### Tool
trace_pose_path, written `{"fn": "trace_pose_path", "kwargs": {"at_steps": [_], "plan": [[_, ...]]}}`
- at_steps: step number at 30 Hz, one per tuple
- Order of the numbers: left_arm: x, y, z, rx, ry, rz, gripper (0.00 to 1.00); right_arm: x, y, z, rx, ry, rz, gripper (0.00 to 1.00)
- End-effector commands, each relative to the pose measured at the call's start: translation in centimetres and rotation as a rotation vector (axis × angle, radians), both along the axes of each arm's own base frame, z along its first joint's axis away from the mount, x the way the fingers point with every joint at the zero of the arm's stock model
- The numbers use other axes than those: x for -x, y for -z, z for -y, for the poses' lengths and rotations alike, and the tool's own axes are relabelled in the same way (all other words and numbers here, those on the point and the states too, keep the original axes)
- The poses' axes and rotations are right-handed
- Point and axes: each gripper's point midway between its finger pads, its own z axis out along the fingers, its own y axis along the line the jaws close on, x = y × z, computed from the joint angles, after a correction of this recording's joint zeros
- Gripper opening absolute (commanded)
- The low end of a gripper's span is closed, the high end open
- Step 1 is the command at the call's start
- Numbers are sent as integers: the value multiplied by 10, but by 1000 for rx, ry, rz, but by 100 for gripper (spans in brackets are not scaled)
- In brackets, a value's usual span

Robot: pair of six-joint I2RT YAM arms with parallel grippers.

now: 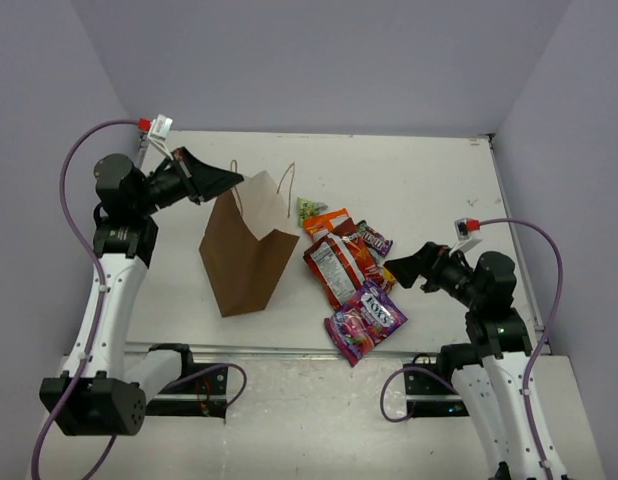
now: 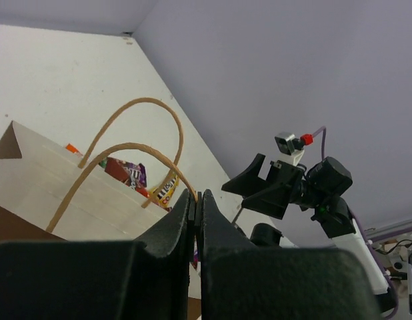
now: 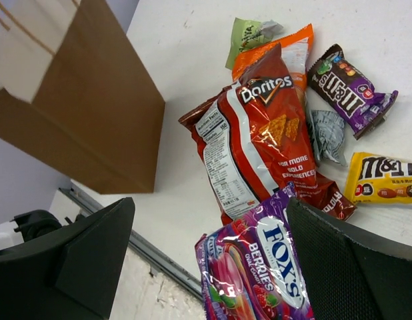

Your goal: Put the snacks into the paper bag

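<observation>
Black arm bases (image 1: 94,400) are bolted at the near edge of a white table (image 1: 429,180), along a metal rail (image 1: 289,352). The tabletop is matte and a little scuffed. Plain lavender walls (image 1: 339,60) close it in on the left, far and right sides.

Standing upright on the left half of the table is the brown paper bag (image 1: 244,260), its mouth open and two twisted loop handles rising from the top. The left gripper (image 1: 237,179) reaches in from the left at the bag's top. Its fingers are pressed together, and the nearer handle (image 2: 129,144) runs right into their tips, apparently pinched there.

All the snacks lie in a loose pile on the table, just right of the bag and outside it. A red Doritos bag (image 1: 334,265) is in the middle, with a purple-pink Fox's candy bag (image 1: 367,320) at the near end. An orange packet (image 1: 327,220) and a green packet (image 1: 309,208) lie at the far end. On the right side of the pile are a dark M&M's packet (image 1: 374,238) and a yellow M&M's packet (image 3: 386,179).

The right gripper (image 1: 391,268) hangs over the pile's right side, fingers spread wide and holding nothing.
</observation>
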Motion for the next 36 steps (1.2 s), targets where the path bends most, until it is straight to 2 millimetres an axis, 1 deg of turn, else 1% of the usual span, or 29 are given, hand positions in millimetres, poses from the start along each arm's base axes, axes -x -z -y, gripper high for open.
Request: {"fn": "trace_pose_path", "kwargs": {"at_steps": [1, 2, 3, 4, 5, 6, 7, 8, 10, 11, 13, 14, 15, 16, 17, 18, 19, 20, 21, 22, 23, 24, 25, 26, 28, 29, 33, 35, 36], "plan": [[-1, -46, 7, 14, 91, 175, 0, -4, -28, -5, -1, -39, 86, 99], [-9, -48, 7, 18, 104, 172, 0, -4, -29, -5, -3, -41, 88, 99], [-11, -48, 9, 22, 125, 172, 0, -6, -29, -5, -3, -39, 87, 99], [-13, -53, 9, 29, 133, 193, 0, -7, -30, -5, -4, -40, 89, 99], [-21, -49, 10, 32, 146, 182, 0, -8, -30, -5, -6, -40, 87, 99], [-23, -52, 11, 30, 159, 207, 0, -10, -31, -6, -7, -41, 88, 99], [-27, -51, 11, 39, 167, 198, 0, -11, -31, -6, -10, -43, 86, 99], [-36, -44, 11, 45, 175, 183, 0, -12, -32, -6, -10, -45, 88, 99], [-41, -40, 13, 53, 194, 196, 0, -14, -33, -7, -9, -45, 86, 99], [-52, -31, 13, 54, 198, 173, 0, -16, -36, -6, -6, -41, 92, 99], [-58, -27, 14, 47, 219, 198, 0, -20, -36, -5, 1, -35, 90, 99], [-67, -17, 14, 46, 231, 178, 0, -21, -39, -5, 3, -33, 95, 99], [-66, -18, 18, 37, 269, 206, 0, -22, -41, -5, 2, -31, 95, 99], [-61, -16, 29, 45, 322, 201, 0, -23, -41, -5, 4, -31, 94, 99], [-68, -7, 32, 49, 347, 185, 0, -25, -43, -5, 3, -28, 93, 99], [-69, -4, 34, 49, 371, 186, 0, -26, -45, -5, 2, -31, 99, 99], [-70, -9, 37, 50, 385, 213, 0, -27, -45, -6, 0, -32, 96, 99], [-78, -2, 38, 54, 390, 199, 0, -29, -47, -6, -2, -33, 96, 99], [-81, -3, 39, 52, 397, 217, 0, -29, -49, -6, -4, -34, 100, 99], [-88, 3, 40, 58, 401, 195, 0, -29, -49, -6, -4, -36, 98, 99], [-90, -3, 40, 56, 405, 217, 0, -30, -51, -6, -4, -35, 97, 99], [-92, -4, 41, 59, 413, 218, 0, -30, -51, -6, -2, -35, 100, 99], [-98, -1, 42, 63, 417, 205, 0, -30, -52, -6, 0, -34, 103, 99], [-100, -7, 42, 60, 422, 223, 0, -30, -52, -5, 3, -33, 102, 99], [-104, -7, 42, 62, 426, 216, 0, -30, -52, -5, 6, -29, 102, 99], [-105, -11, 42, 59, 428, 228, 0, -31, -51, -5, 8, -28, 101, 99], [-111, -15, 41, 45, 419, 250, 0, -32, -50, -5, 9, -31, 95, 99], [-115, -12, 41, 45, 408, 241, 0, -32, -49, -5, 10, -33, 92, 99], [-117, -11, 40, 43, 404, 242, 2, -32, -49, -5, 12, -32, 90, 99]]}}
